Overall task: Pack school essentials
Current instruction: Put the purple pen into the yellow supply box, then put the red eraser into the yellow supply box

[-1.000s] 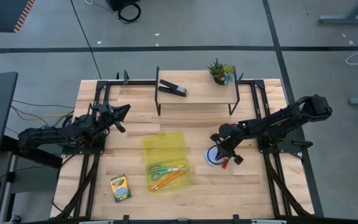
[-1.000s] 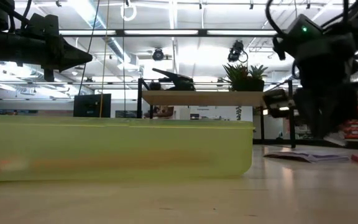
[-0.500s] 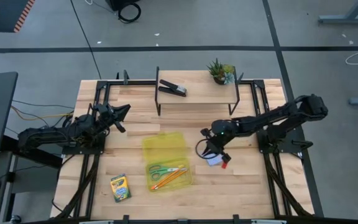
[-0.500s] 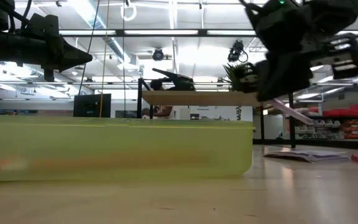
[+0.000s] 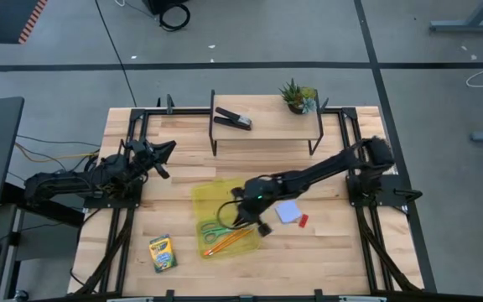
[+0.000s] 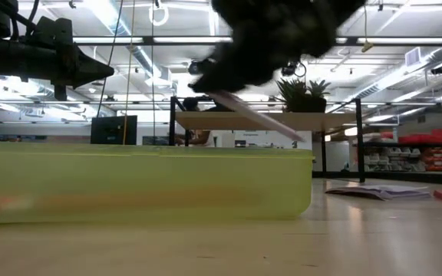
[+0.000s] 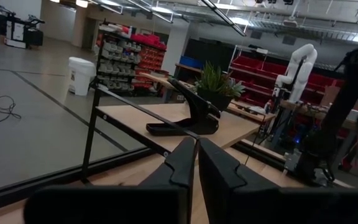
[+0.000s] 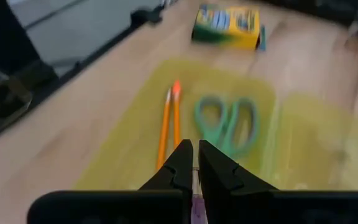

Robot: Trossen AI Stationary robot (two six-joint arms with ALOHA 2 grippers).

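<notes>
An open yellow-green case (image 5: 225,216) lies on the table. Its tray holds the green-handled scissors (image 5: 216,228) (image 8: 224,123) and two orange pencils (image 5: 229,241) (image 8: 168,124). My right gripper (image 5: 250,216) (image 8: 195,155) hangs over the case, shut on a thin flat pale piece (image 6: 259,120). The pale-blue note pad (image 5: 286,211) and the tiny red block (image 5: 302,221) lie flat on the table right of the case. The crayon box (image 5: 163,253) lies near the table's near-left corner. My left gripper (image 5: 164,151) (image 7: 196,167) is shut and waits at the table's left. My right gripper pinches the thin flat piece between its two fingers at one end (image 6: 219,97). In the right wrist view only a purplish bit (image 8: 196,208) shows between the fingers. The piece is lifted clear above the case and slants down from the fingers toward the table's right.
A raised wooden shelf (image 5: 267,130) at the table's far side carries the black stapler (image 5: 233,118) and the small potted plant (image 5: 296,96). Black frame rails (image 5: 128,210) run along the left and right sides. Bare wood lies right of the red block.
My right gripper has risen from beside the note pad and swung toward the table's left, ending over the yellow case and carrying the thin piece lifted clear. The note pad and red block have stayed where they lay.
</notes>
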